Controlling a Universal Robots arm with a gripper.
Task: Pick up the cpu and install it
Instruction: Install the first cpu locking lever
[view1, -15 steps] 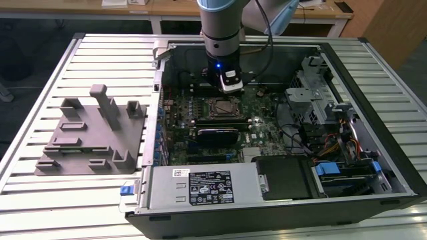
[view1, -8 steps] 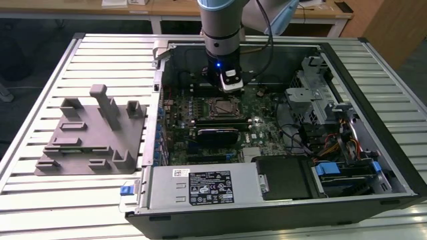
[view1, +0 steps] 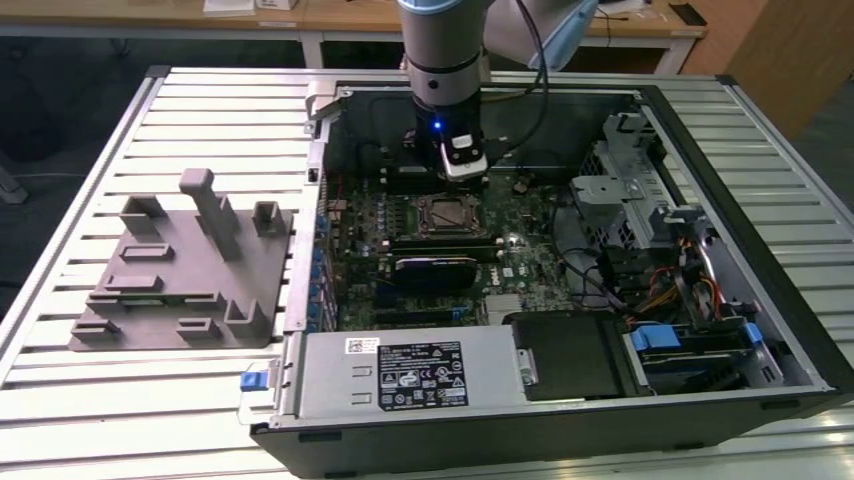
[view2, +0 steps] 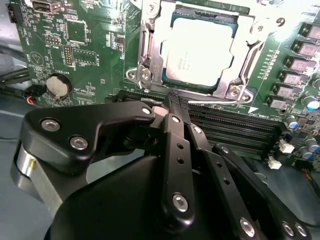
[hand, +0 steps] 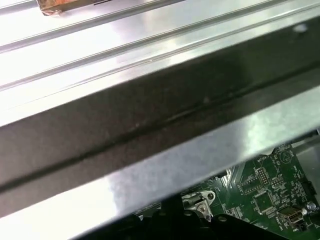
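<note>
In the exterior view, the arm reaches down into the open computer case, which lies on the slatted metal surface. The tool hangs just above the motherboard, near the far edge of the metal-framed socket. The grey fixture sits well apart on the exterior view's left, and no chip is visible on it.

In the second wrist view, the cpu lies flat inside the socket's metal frame, its pale top facing up. The tool appears closed with nothing between its fingers; its tips sit just beside the frame's near edge, close to the thin retention lever.

In the first wrist view, the case's dark rim crosses the frame, with a strip of green board beyond it.

By my judgement, picking and placing are done and the step in hand is securing the chip. What remains calls for a careful, steady press on the lever without nudging the chip.
</note>
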